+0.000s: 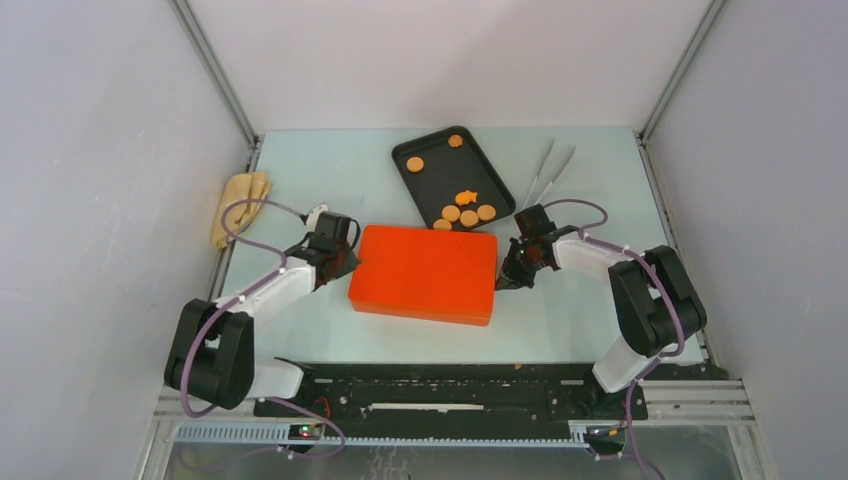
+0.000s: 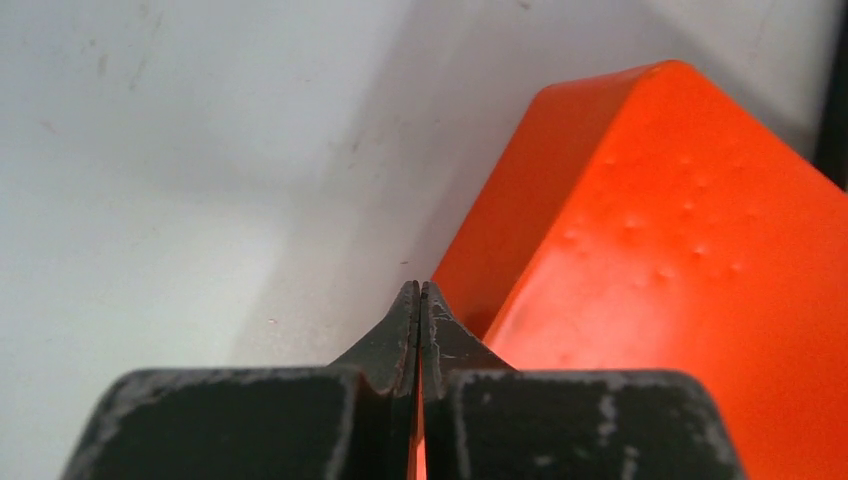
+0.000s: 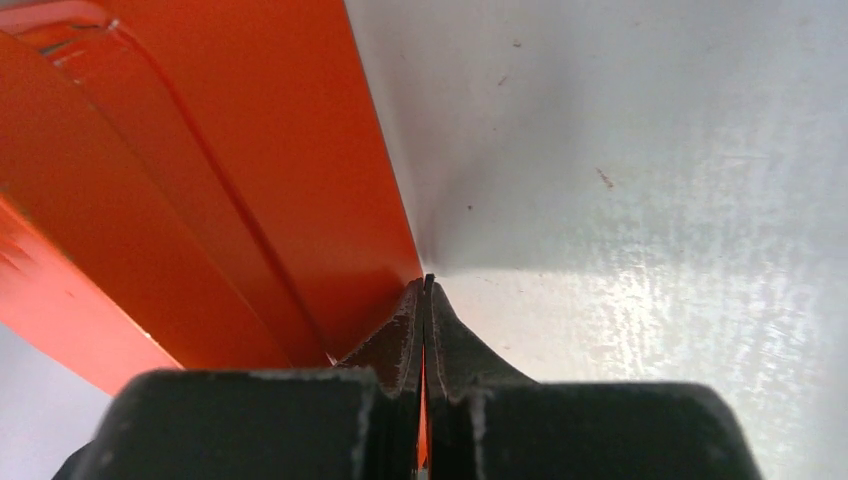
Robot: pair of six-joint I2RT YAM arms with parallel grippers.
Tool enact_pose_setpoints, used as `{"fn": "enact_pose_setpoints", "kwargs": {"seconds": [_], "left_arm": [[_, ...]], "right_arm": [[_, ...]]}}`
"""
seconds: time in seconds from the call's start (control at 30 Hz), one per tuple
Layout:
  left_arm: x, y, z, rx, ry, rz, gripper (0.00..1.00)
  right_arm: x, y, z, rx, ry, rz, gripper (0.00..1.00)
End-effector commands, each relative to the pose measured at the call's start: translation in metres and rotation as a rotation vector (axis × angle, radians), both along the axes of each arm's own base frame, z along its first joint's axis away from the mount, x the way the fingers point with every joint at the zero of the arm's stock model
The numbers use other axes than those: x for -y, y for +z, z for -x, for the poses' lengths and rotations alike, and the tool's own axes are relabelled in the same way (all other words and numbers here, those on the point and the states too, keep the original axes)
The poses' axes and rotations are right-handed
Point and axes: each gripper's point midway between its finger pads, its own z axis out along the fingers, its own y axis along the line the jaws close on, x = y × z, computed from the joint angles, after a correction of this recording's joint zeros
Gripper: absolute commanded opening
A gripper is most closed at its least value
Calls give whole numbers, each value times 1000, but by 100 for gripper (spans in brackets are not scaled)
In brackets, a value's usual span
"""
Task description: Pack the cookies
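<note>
I have both arms down at the orange box point(image 1: 425, 273), which sits lid-on in the middle of the table point(image 1: 330, 170). The left gripper point(image 2: 418, 290) is at the box's left end with its fingers pressed together, tips just beside the middle of that end. The right gripper point(image 3: 427, 285) is at the right end, also closed tight, tips against the box's lower edge. Neither pinches any of the box. The cookies point(image 1: 462, 210) lie in the black tray point(image 1: 445, 175) behind the box: most clustered along its near end, two towards its far end. Tongs point(image 1: 548, 172) lie right of the tray, and a yellow cloth point(image 1: 240, 205) is at the table's left edge.
</note>
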Motion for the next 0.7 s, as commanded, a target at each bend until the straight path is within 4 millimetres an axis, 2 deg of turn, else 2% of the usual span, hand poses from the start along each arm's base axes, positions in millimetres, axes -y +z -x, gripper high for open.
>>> {"fn": "enact_pose_setpoints", "kwargs": {"seconds": [0.0,0.17,0.3,0.4,0.47,0.53,0.67], "left_arm": [[61,25,6,15,-152,160,0],[59,30,9,31,-154,164,0],[60,31,10,38,-156,171,0],[60,30,10,39,-158,171,0],[60,28,9,38,-159,170,0],[62,27,8,37,-162,174,0],[65,27,5,38,-169,181,0]], "right_arm": [[-28,38,-18,86,60,-119,0],[18,49,-28,158,-96,86,0],[53,84,-31,286,-224,236,0],[53,124,-31,415,-194,291,0],[41,138,-28,459,-122,292,0],[26,140,-22,453,-41,300,0],[5,115,-1,367,68,340,0]]}}
